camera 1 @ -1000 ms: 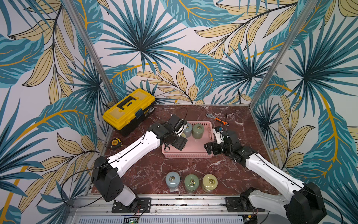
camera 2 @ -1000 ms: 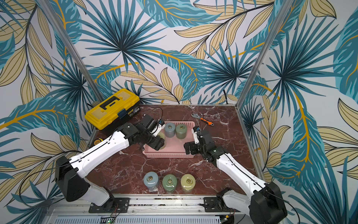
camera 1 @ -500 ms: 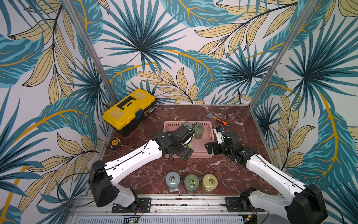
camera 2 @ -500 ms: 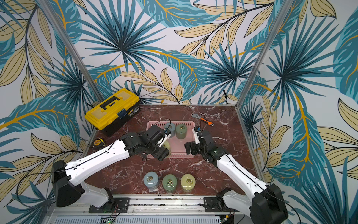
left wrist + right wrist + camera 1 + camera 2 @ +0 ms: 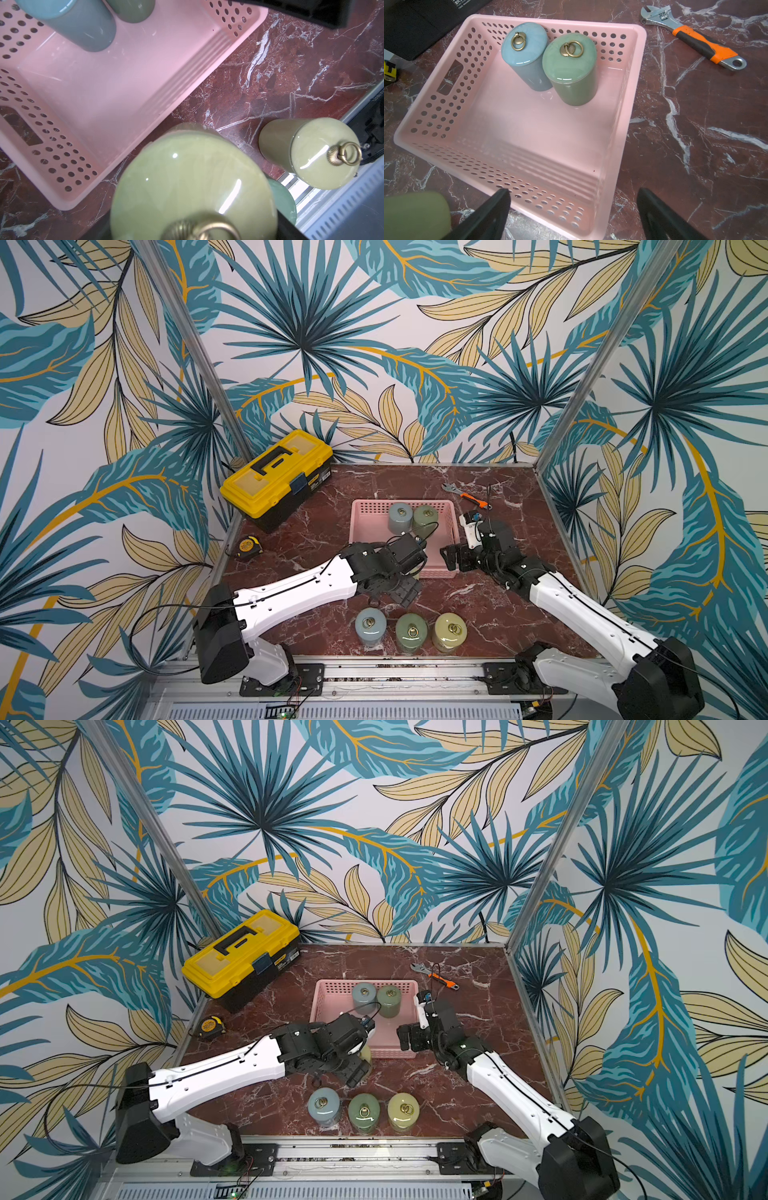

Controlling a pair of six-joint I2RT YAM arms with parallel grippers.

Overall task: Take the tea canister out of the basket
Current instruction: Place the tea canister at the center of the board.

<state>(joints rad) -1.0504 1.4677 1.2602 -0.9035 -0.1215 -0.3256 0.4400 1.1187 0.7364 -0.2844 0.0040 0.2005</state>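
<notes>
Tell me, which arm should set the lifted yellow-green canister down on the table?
Left. The left gripper holds the yellow-green tea canister outside the pink basket; the right gripper hangs open and empty beside it.

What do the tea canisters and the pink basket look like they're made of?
Blue canister, green canister and yellow-green canister: likely glazed ceramic, glossy with sharp highlights; ring pulls look brass. Basket: moulded plastic, smooth satin pink, round punched holes.
</notes>
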